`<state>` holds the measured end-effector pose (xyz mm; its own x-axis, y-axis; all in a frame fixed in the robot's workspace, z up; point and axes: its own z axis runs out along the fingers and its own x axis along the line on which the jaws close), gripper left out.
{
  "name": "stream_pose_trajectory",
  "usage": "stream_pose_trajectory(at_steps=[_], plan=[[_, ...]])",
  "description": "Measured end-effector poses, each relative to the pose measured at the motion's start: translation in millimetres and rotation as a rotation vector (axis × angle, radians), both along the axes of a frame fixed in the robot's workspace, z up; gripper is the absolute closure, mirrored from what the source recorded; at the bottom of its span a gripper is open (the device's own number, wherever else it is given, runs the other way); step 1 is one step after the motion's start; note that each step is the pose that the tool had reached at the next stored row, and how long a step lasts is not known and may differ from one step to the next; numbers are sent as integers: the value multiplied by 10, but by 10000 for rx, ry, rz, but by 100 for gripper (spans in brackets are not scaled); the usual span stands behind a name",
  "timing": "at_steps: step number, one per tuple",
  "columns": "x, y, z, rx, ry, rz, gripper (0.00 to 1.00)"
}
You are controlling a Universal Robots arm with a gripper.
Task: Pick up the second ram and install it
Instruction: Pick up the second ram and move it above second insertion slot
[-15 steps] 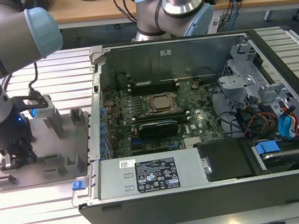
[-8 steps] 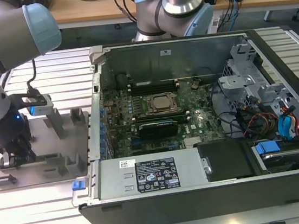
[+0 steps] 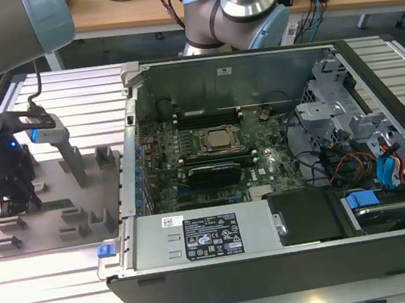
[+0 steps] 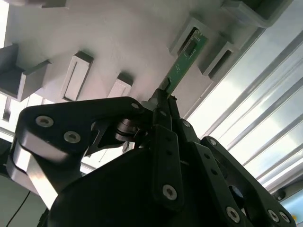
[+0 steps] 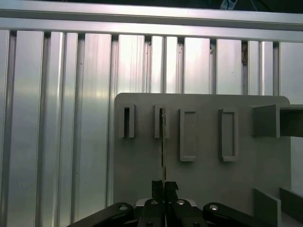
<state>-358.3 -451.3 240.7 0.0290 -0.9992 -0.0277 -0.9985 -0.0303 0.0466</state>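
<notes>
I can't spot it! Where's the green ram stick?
The ram stick hangs just above the grey plate's slot, pinched by the claw, at the exterior view's left.

Colours: second ram [image 4: 182, 66] green; pincer [image 4: 163, 99] black; fixture plate [image 3: 50, 231] plain grey; counter [image 5: 57, 118] silver, ribbed in parallel stripes; computer case [image 3: 277, 275] black, grey inside; motherboard [image 3: 270, 161] green
</notes>
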Motion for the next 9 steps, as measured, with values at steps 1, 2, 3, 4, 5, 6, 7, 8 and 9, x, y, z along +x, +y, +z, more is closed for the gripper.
stream_pose_trajectory(at_steps=[1,2,3,4,5,6,7,8,9], plan=[[0,0,40,0,0,0,87],[0,0,57,0,-1,0,87],[0,0,70,0,0,0,87],[0,0,92,0,0,0,87],[0,0,116,0,0,0,87],[0,0,159,0,0,0,87],[0,0,214,0,0,0,87],[0,0,251,0,0,0,87],[0,0,289,-1,1,0,87]])
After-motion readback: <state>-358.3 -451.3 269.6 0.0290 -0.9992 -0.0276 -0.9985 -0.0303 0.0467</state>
